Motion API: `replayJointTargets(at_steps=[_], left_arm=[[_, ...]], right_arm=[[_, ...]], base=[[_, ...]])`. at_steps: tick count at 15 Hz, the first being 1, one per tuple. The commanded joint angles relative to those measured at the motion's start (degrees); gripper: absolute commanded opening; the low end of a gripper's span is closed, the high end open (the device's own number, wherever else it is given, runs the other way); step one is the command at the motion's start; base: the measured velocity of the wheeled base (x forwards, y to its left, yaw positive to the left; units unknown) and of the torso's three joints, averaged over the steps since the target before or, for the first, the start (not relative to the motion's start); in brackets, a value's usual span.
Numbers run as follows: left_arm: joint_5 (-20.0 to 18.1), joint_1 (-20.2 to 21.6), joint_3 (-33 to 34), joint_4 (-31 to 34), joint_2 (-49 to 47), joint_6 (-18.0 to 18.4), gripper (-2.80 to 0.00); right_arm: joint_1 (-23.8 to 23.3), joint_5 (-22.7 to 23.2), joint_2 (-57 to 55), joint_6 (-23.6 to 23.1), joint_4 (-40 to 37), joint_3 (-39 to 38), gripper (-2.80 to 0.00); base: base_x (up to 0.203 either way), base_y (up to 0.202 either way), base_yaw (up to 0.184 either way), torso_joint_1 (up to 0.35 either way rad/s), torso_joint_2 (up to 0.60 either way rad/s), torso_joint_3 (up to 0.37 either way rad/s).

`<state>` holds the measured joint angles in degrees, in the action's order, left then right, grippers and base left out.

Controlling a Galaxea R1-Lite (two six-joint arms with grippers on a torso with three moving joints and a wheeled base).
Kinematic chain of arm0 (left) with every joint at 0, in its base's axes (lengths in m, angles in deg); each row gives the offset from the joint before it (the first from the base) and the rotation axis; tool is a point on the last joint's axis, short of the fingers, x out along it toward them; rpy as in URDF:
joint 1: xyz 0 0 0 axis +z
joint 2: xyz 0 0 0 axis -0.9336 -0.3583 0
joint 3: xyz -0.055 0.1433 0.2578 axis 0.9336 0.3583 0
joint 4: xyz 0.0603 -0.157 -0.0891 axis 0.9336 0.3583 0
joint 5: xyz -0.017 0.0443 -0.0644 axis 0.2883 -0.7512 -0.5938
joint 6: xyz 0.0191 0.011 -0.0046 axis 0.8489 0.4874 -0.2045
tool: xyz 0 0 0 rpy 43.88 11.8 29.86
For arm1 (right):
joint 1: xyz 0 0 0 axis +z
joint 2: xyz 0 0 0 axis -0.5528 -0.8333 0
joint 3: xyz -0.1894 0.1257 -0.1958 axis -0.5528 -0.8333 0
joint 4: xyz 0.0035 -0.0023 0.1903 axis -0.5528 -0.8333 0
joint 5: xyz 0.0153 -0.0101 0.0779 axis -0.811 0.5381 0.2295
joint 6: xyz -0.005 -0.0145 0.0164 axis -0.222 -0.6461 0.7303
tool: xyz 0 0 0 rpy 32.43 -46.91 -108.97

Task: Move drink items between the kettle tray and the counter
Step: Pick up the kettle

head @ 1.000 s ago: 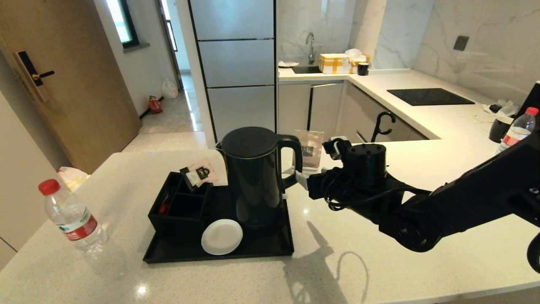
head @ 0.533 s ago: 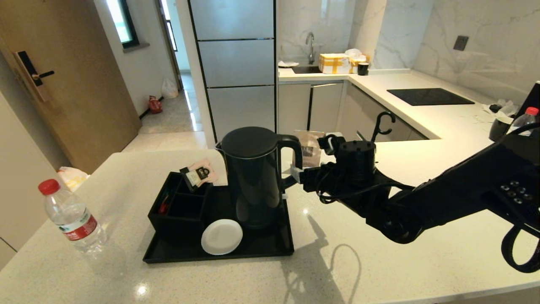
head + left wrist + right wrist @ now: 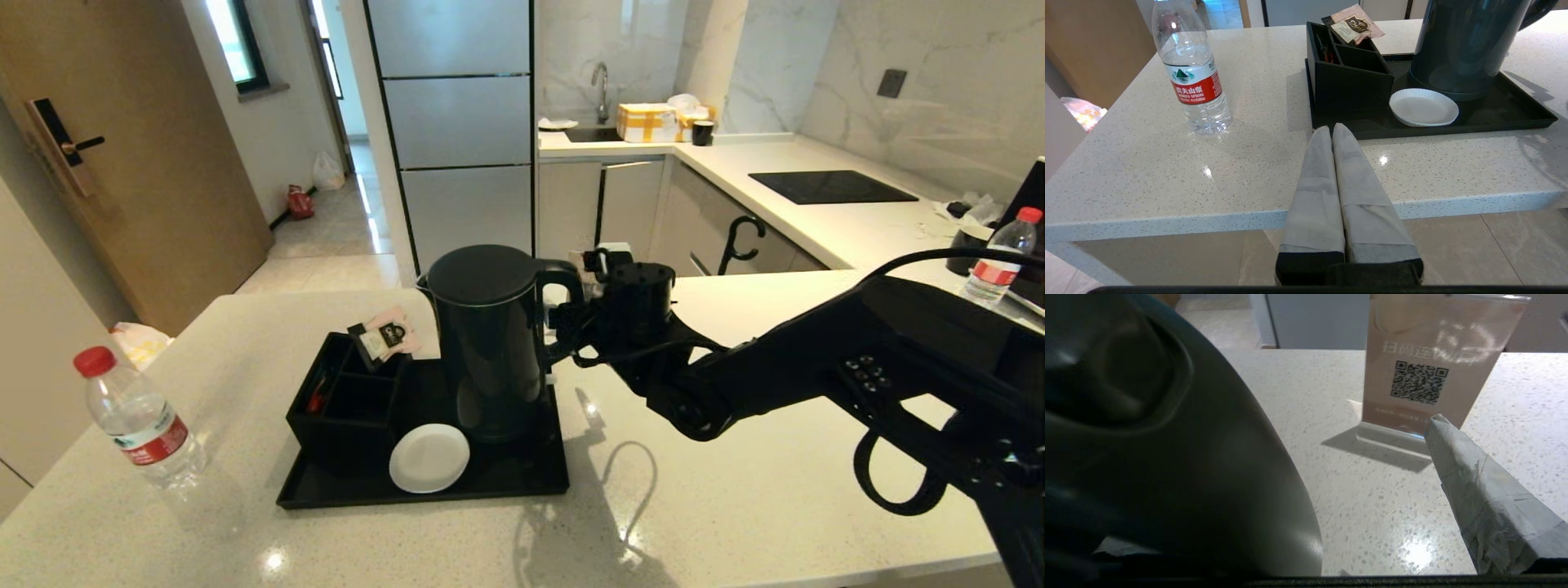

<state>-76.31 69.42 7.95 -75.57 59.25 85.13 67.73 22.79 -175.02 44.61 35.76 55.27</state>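
Note:
The tall black kettle stands on its base at the back right of the black tray, on the beige counter. My right gripper is open at the kettle's loop handle. One taped finger shows well clear of the handle, and the other is hidden behind it. A clear water bottle with a red cap stands on the counter left of the tray. My left gripper is shut and empty, parked low in front of the counter edge, out of the head view.
A QR-code sign stands on the counter just behind the kettle handle. The tray also holds a divided box with sachets and a white disc. Far right are a second bottle, a black mug and the hob.
My right arm has reached left across the counter, bringing its gripper from beside the kettle up to the handle. The kettle, the bottle and the left arm have not moved.

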Motion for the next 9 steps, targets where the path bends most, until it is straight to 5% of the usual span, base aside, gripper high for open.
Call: replayJointTargets(at_steps=[1,3,4,9], left_arm=[[0.0,0.0,0.0,0.0,0.0,0.0,-2.8],[0.0,0.0,0.0,0.0,0.1,0.0,-2.8],[0.0,0.0,0.0,0.0,0.1,0.0,-2.8],[0.0,0.0,0.0,0.0,0.0,0.0,-2.8]], right_arm=[[0.2,-0.7,-2.4,-0.2,0.3,1.8,0.0],[0.2,-0.8,-2.7,-0.3,0.5,1.9,0.0],[0.2,-0.8,-2.7,-0.4,0.5,1.9,-2.8],[0.2,-2.0,-2.7,-1.1,1.0,2.4,-2.8]], base=[[0.0,0.0,0.0,0.0,0.0,0.0],[0.0,0.0,0.0,0.0,0.0,0.0],[0.0,0.0,0.0,0.0,0.0,0.0],[0.0,0.0,0.0,0.0,0.0,0.0]])
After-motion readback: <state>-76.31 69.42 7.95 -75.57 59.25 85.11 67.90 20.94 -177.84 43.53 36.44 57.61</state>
